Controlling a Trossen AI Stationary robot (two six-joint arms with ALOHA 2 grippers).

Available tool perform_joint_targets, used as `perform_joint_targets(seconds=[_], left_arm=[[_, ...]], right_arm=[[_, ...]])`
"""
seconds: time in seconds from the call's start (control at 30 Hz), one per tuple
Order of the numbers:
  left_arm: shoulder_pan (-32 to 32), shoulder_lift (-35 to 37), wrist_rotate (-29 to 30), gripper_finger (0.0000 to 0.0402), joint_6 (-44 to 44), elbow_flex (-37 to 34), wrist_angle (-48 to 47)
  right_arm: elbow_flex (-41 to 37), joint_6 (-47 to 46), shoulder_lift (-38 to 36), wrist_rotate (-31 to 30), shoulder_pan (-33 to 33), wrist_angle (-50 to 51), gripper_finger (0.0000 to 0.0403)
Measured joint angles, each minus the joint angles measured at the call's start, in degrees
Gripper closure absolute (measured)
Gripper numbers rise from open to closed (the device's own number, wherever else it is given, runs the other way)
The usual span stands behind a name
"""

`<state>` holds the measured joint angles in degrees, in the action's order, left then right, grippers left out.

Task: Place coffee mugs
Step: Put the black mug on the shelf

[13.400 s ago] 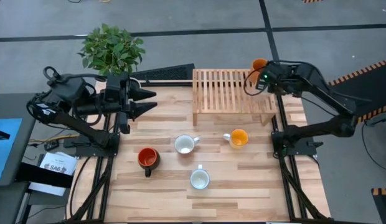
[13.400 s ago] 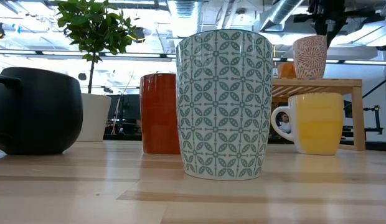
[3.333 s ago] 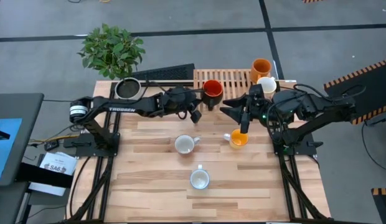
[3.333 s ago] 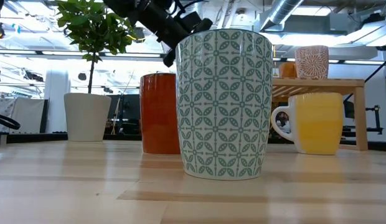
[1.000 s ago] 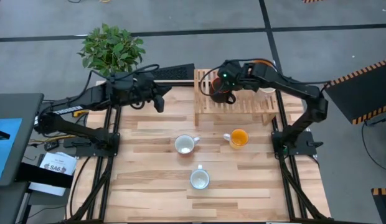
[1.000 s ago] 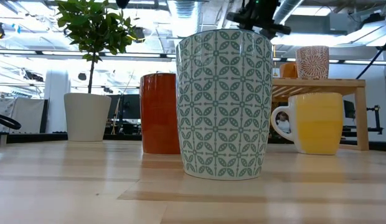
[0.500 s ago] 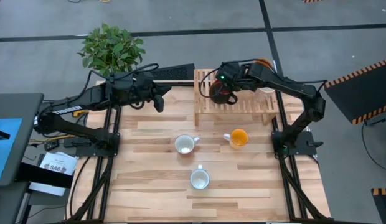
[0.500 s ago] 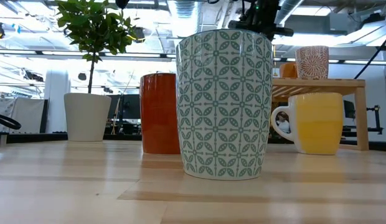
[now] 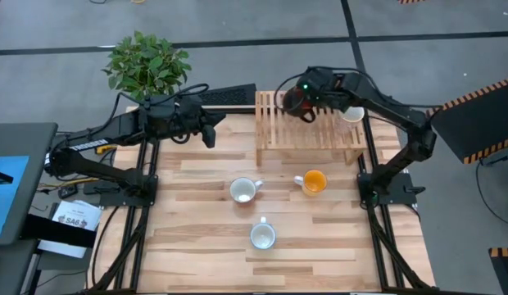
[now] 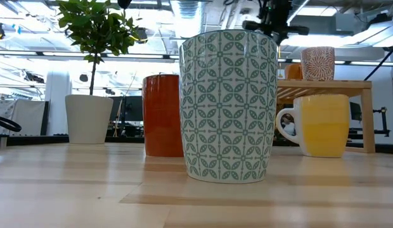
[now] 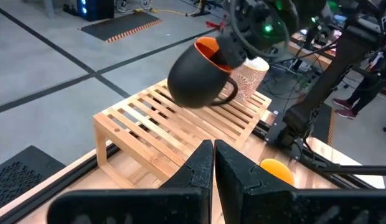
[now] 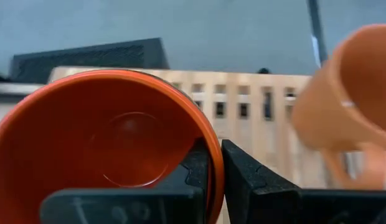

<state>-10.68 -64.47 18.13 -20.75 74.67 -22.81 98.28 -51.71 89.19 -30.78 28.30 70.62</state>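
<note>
Holding the red mug [image 9: 296,101] by its rim above the far left part of the wooden rack [image 9: 307,131], the right gripper [image 12: 215,163] pinches only a thin wall; a tilt could let the mug slip and knock the orange mug [image 12: 342,93] beside it. The left gripper [image 11: 213,163] waits closed over the table's far left. Three mugs sit on the table [image 9: 205,246]. How high the red mug hangs is hard to judge, probably just clear

A light wooden plank table [image 9: 213,262] carries a slatted pale-wood rack [image 9: 303,131] along its far edge. Directly on the boards stand a red-orange mug with a white inside [image 9: 243,190], a yellow-orange mug [image 9: 314,181], and a patterned white-green mug [image 9: 263,236] nearest the front.
</note>
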Motion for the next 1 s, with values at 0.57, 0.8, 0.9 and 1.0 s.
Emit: perform_joint_targets(seconds=[0.57, 0.8, 0.9, 1.0], left_arm=[[0.0, 0.0, -1.4, 0.0401, -0.1, 0.0, 0.1], [0.0, 0.0, -1.5, 0.0401, -0.1, 0.0, 0.7], [0.0, 0.0, -1.5, 0.0401, -0.1, 0.0, 0.9], [0.0, 0.0, -1.5, 0.0401, -0.1, 0.0, 0.9]], right_arm=[[0.0, -3.8, 0.2, -2.0, 4.9, 6.3, 0.0353], [-0.8, -5.3, 0.2, -2.0, 6.4, 9.5, 0.0345], [-1.1, -5.5, 0.2, -2.0, 6.4, 9.4, 0.0344], [-1.1, -5.4, 0.2, -1.9, 6.3, 9.0, 0.0339]])
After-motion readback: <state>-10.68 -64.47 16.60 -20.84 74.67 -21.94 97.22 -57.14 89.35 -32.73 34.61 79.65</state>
